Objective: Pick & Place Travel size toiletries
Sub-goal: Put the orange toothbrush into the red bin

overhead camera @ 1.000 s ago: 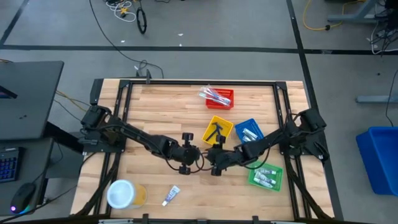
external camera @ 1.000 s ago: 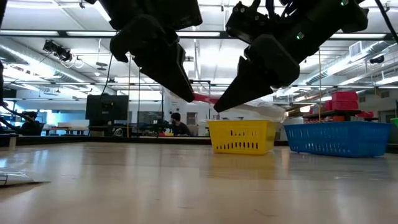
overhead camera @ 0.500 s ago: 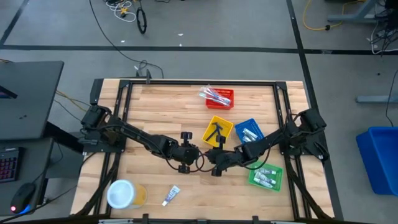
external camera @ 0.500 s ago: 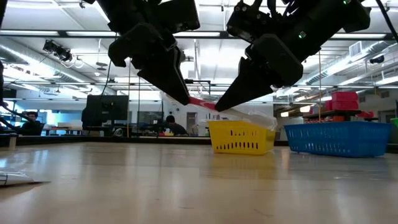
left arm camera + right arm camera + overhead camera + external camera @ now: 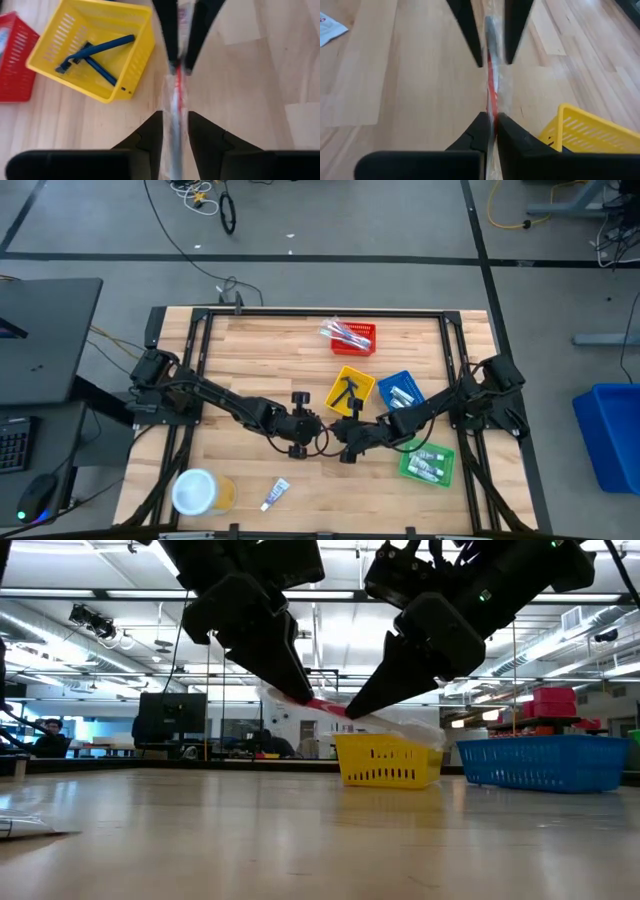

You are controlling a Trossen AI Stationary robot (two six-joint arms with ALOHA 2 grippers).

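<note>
With the left gripper [image 5: 295,690] part open around it, the right gripper [image 5: 355,705] is pinching a slim clear-wrapped red-and-pale toothbrush [image 5: 325,707] above the wooden table [image 5: 250,360], beside the yellow plastic basket [image 5: 388,760].

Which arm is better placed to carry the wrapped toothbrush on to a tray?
Probably the right. Both grippers meet mid-table on the wrapped toothbrush, the right gripper shut on it, and the right arm's side holds the yellow tray and the blue tray.

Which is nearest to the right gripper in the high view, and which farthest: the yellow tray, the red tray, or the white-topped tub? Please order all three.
From the right gripper, at the table's middle:
1. Yellow tray, just beyond it.
2. Red tray, at the far edge.
3. White-topped tub, at the near left corner.
</note>
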